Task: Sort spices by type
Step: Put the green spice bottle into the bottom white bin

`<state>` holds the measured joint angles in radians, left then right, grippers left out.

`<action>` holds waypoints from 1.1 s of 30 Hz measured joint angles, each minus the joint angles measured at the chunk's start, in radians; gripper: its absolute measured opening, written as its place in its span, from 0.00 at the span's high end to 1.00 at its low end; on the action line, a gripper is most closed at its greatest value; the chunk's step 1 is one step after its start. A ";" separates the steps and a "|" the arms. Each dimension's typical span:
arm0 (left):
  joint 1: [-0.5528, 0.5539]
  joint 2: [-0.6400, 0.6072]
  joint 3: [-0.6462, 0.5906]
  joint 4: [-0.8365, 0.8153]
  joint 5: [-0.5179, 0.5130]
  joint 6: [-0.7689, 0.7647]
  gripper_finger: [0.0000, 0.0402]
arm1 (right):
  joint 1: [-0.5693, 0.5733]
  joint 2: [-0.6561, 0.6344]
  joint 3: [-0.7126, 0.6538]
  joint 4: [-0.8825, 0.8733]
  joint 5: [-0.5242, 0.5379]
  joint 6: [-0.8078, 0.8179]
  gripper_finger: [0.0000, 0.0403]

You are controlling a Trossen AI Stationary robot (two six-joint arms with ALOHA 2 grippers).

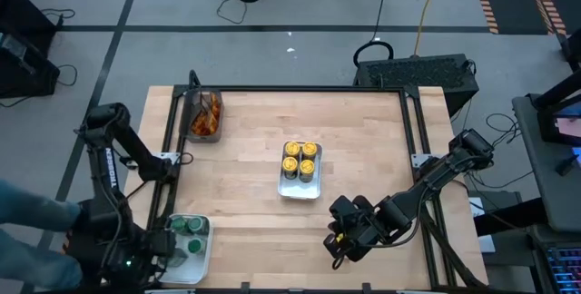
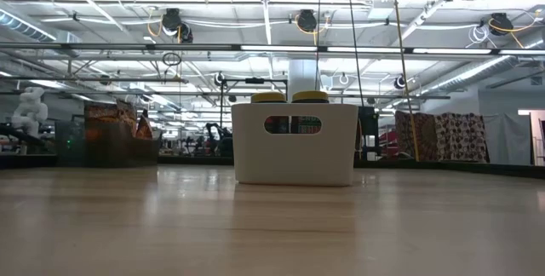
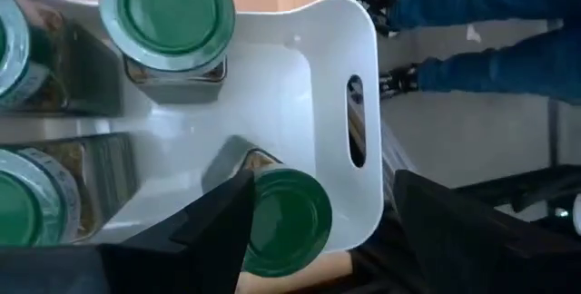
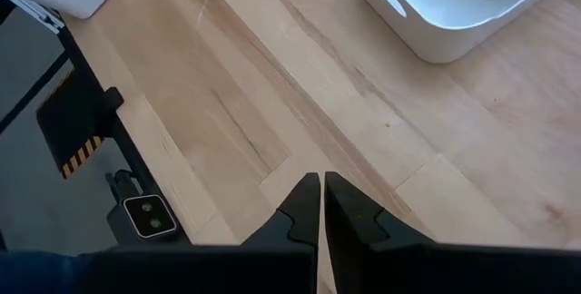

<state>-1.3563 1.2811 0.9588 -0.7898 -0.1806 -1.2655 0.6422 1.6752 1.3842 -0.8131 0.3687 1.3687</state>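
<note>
Several green-lidded jars (image 3: 168,8) stand in a white tray (image 1: 186,262) at the table's near left corner. My left gripper (image 3: 322,185) hovers open over that tray, its fingers on either side of the corner jar (image 3: 286,221). A clear gap shows between this jar and one finger. Several yellow-lidded jars (image 1: 300,158) stand in a second white tray (image 1: 300,187) at mid-table, also seen in the low view (image 2: 294,144). Orange-brown packets (image 1: 206,117) lie in a dark bin at the far left. My right gripper (image 4: 320,183) hangs shut over bare wood near the front right (image 1: 338,247).
A person's blue trouser legs are beside the table's left near corner, close to my left arm. A black frame (image 1: 413,122) runs round the tabletop. Bare wood lies between the two trays and along the near edge.
</note>
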 joint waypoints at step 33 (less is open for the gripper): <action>0.130 0.047 0.110 -0.261 0.151 0.040 0.34 | 0.015 0.075 0.000 0.048 -0.028 -0.037 1.00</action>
<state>-1.2263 1.3277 1.0687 -1.0509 -0.0299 -1.2251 0.6567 1.7498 1.3838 -0.7650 0.3408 1.3319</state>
